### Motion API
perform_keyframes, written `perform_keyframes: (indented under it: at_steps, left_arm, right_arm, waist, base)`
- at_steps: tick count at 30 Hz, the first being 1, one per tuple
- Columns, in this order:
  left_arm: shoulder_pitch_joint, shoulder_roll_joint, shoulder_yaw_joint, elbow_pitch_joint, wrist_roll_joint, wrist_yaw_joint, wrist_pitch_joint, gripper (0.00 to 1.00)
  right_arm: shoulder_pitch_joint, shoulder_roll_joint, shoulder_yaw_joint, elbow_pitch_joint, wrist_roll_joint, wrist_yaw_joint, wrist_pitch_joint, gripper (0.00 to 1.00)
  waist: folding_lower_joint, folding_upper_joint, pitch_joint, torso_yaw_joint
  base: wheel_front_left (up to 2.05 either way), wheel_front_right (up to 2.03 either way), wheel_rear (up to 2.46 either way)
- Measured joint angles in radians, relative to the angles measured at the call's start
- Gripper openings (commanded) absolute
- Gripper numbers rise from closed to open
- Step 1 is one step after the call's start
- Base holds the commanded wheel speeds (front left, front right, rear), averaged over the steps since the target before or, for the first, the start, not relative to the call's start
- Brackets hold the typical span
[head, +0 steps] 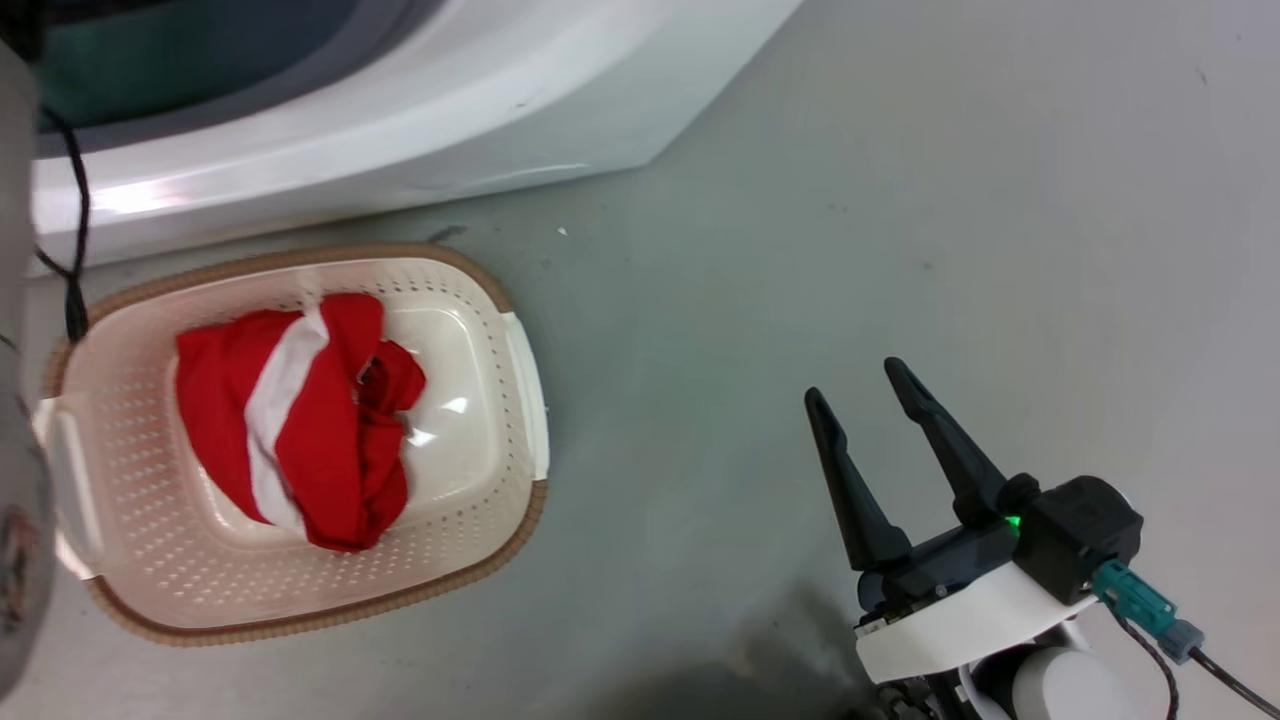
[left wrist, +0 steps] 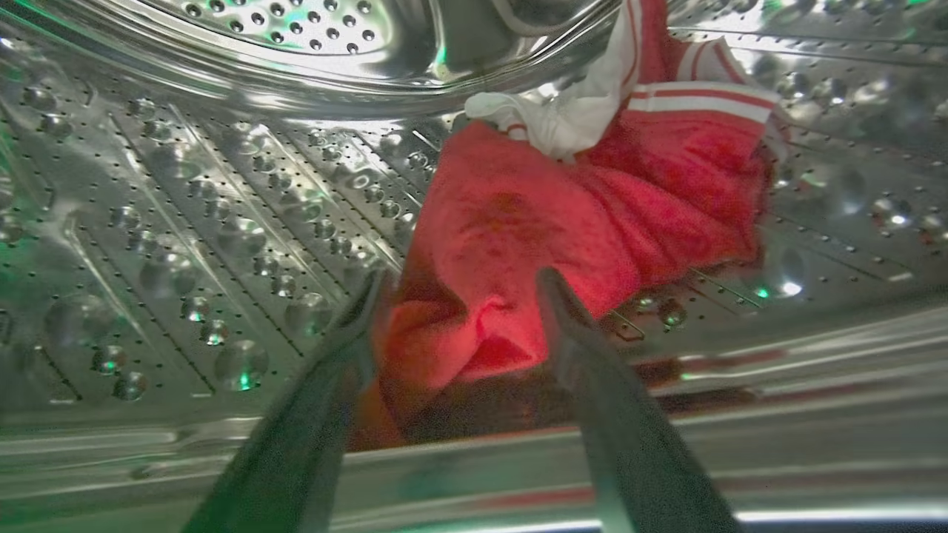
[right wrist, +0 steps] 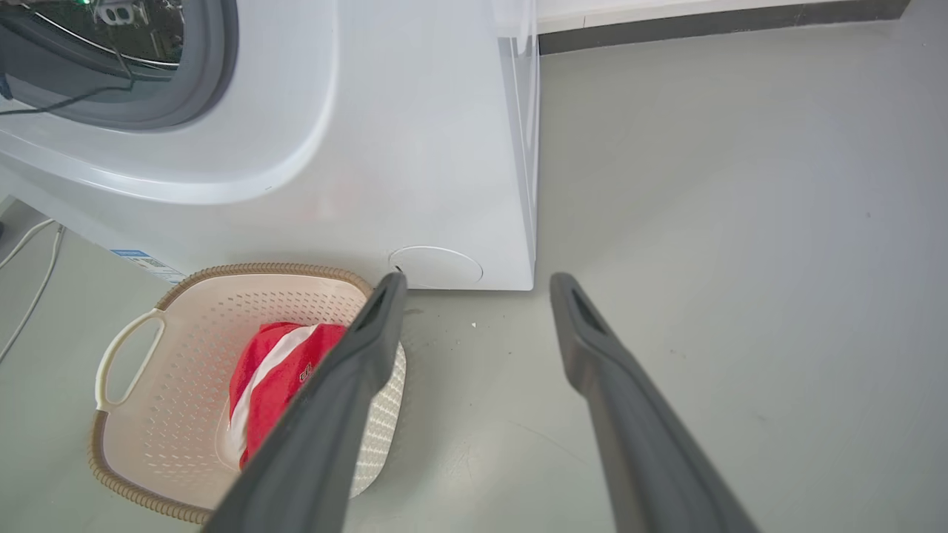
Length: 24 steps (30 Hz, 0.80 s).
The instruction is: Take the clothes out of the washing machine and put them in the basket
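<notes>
Floor: you are looking down on a pale grey floor that carries the machine and the basket.
Washing machine: the white washing machine runs across the top left of your head view. From your right wrist you also see its grey-rimmed porthole and a round cover low on its front.
Drum: your left wrist looks into the perforated steel drum, which is shiny and studded with rounded bumps.
Basket: the cream basket with its brown rim stands on the floor just in front of the machine, below the porthole.
Clothes in the basket: a striped garment, red with one broad white band, lies bunched on the basket's floor. It sits toward the left and middle, leaving the right part of that floor bare.
Clothes in the drum: a second garment, red with white striped trim, lies crumpled low in the drum near the front lip.
Right pincer: your right pincer hangs over bare floor, well to the right of the basket, with its fingers spread apart.
Left pincer: your left pincer is inside the drum with its fingers spread wide and a fold of the second garment between them. You cannot tell whether either finger touches the cloth.
Cable: a thin black cable hangs at the left edge of your head view, across the machine's front.
</notes>
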Motion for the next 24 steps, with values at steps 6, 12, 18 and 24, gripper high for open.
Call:
perform_keyframes:
  at_steps: [6,12,18,24]
  left_arm:
    - [-0.085,0.044,-0.021,0.017,0.012,-0.013,0.136,1.00]
    - [-0.112,0.080,-0.035,0.024,0.017,-0.006,0.220,1.00]
    - [-0.129,0.123,-0.040,0.023,0.016,0.011,0.278,1.00]
    - [-0.124,0.140,-0.048,-0.004,0.020,0.058,0.247,0.00]
  right_arm:
    - [0.001,0.000,0.035,-0.001,0.007,0.000,-0.012,1.00]
    - [0.003,0.000,0.074,-0.006,0.026,0.000,-0.024,1.00]
    - [0.022,0.000,0.094,-0.013,0.051,0.000,-0.034,1.00]
    - [0.028,0.000,0.101,-0.021,0.060,0.000,-0.034,1.00]
  waist:
    - [0.0000,0.0000,0.061,-0.044]
    - [0.0000,0.0000,0.099,-0.093]
    - [-0.0001,0.0000,0.121,-0.139]
    - [-0.0001,0.0000,0.129,-0.153]
  base:
    - [0.00,0.00,0.00]
    - [0.00,0.00,0.00]
    - [0.00,0.00,0.00]
    - [0.00,0.00,0.00]
